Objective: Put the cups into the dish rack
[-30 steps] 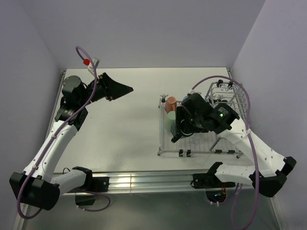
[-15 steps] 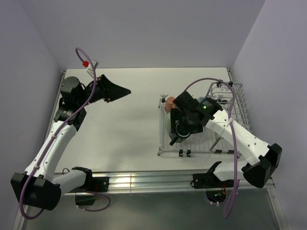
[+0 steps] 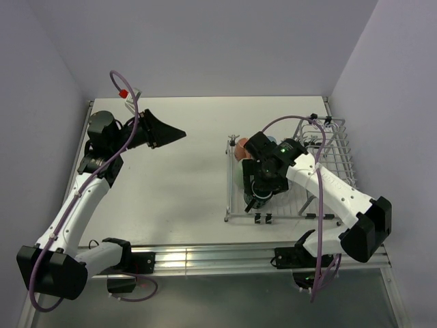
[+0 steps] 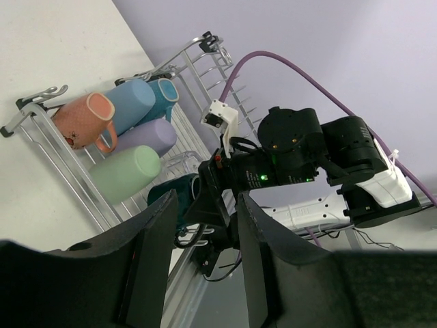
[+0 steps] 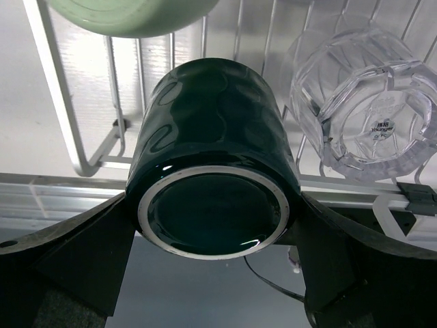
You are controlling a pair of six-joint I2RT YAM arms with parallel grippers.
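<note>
The dish rack (image 3: 293,216) stands at the right of the table. My right gripper (image 3: 256,197) is shut on the dark green cup (image 5: 212,137), its fingers pressed on both sides, low over the rack's near-left corner. Beside it stands the clear glass tumbler (image 5: 369,116). In the left wrist view the orange cup (image 4: 85,119), light blue cup (image 4: 133,106), blue cup (image 4: 164,96), lavender cup (image 4: 153,137) and pale green cup (image 4: 126,171) stand upside down in the rack (image 4: 198,68). My left gripper (image 3: 179,131) hangs open and empty above the table's back left.
The rack's raised wire side (image 3: 334,147) stands at its far right. A metal rail (image 3: 205,258) runs along the table's near edge. Walls close in the table at the back and on both sides.
My right arm has lowered the dark green cup toward the rack's near-left corner. The left arm has barely moved.
</note>
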